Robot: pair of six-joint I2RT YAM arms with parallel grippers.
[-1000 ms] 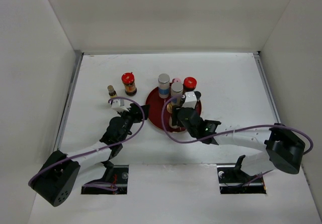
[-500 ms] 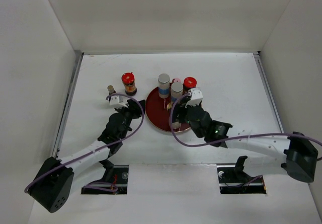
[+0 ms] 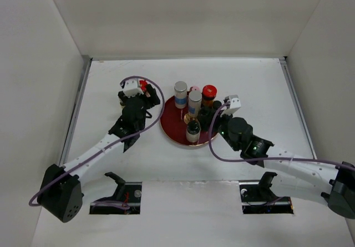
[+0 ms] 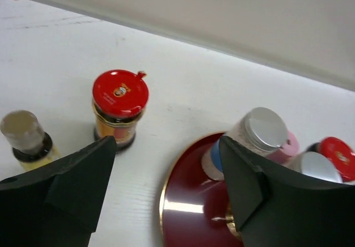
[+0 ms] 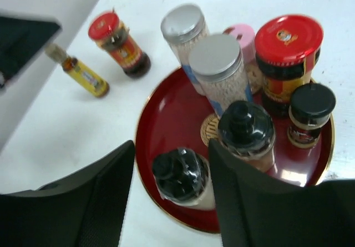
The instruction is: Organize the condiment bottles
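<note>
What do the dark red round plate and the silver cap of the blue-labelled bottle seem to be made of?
The dark red round plate looks like glossy lacquered ware or plastic: light mirrors on its smooth, gold-edged surface. The silver cap of the blue-labelled bottle looks like brushed metal, perhaps metal-coloured plastic: a dull grey sheen without sharp reflections. Neither is certain.

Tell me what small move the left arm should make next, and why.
Probably ease the left gripper forward until its open fingers flank the red-lidded jar. That jar stands on the table, off the dark red plate, ahead of the gripper and not yet between its fingers.
</note>
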